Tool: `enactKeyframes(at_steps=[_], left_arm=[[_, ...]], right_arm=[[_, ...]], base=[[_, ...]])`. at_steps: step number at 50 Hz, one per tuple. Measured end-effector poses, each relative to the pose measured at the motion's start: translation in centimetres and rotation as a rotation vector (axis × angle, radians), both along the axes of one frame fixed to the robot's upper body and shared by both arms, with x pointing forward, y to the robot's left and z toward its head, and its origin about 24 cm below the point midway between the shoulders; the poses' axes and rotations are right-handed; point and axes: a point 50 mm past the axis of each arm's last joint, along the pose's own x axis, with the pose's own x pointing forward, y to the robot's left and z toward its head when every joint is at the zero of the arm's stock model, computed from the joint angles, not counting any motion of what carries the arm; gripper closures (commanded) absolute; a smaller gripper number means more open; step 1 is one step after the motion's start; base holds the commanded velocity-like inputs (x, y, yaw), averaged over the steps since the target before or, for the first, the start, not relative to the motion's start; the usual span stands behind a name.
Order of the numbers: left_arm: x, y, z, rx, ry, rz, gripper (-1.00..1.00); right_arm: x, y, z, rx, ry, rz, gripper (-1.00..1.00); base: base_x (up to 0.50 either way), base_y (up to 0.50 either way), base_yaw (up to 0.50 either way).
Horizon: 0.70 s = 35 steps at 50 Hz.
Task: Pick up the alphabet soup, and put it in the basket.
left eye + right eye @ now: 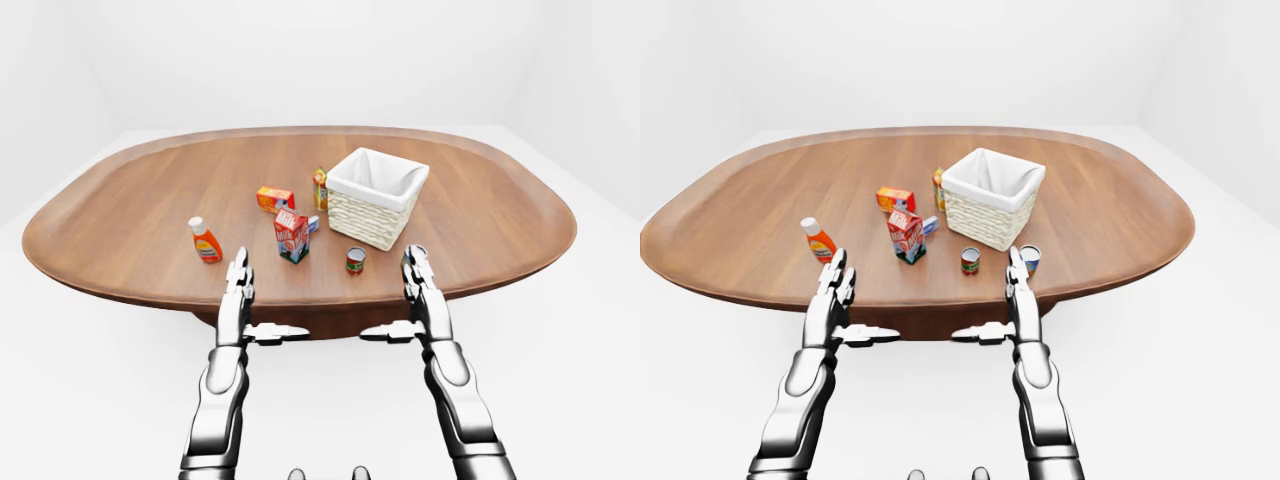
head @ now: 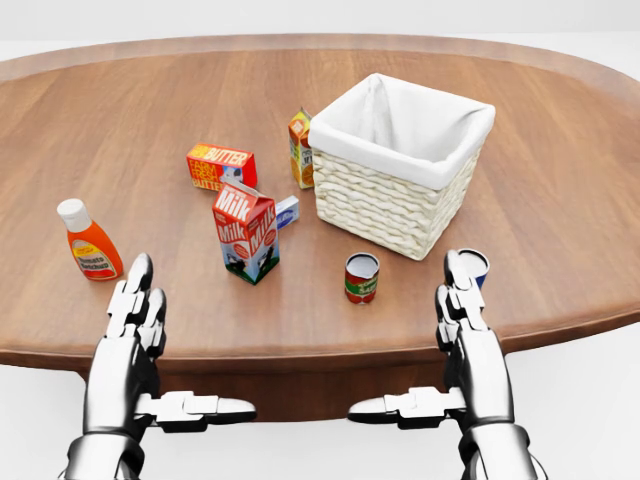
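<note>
Both hands are held flat with fingers spread, nothing gripped, parked at the near edge of the counter (image 2: 560, 200), probably a ready pose. The tomato sauce (image 2: 361, 277) is stood upright between them, just below the basket (image 2: 400, 170) in the head view, apart from it. The right hand (image 2: 462, 300) is placed nearest, the left hand (image 2: 135, 305) well off, so a short reach is likely needed.

Right hand (image 2: 462, 300) partly hides a blue-labelled can (image 2: 476, 264).
</note>
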Motion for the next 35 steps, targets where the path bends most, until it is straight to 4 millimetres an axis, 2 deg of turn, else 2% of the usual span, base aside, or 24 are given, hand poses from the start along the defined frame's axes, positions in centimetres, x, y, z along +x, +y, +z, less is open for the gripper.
enactKeyframes(at_steps=[18, 35], left_arm=[[-0.4, 0.8, 1.2, 0.011, -0.032, 0.017, -1.00], [-1.6, 2.2, 5.1, -0.002, -0.176, 0.065, -1.00]], right_arm=[[-0.5, 0.1, 0.4, -0.036, -0.027, 0.027, -1.00], [-2.0, -0.1, 3.8, -0.104, -0.152, 0.006, -1.00]], base=[[0.00, 0.00, 0.00], [0.00, 0.00, 0.00]])
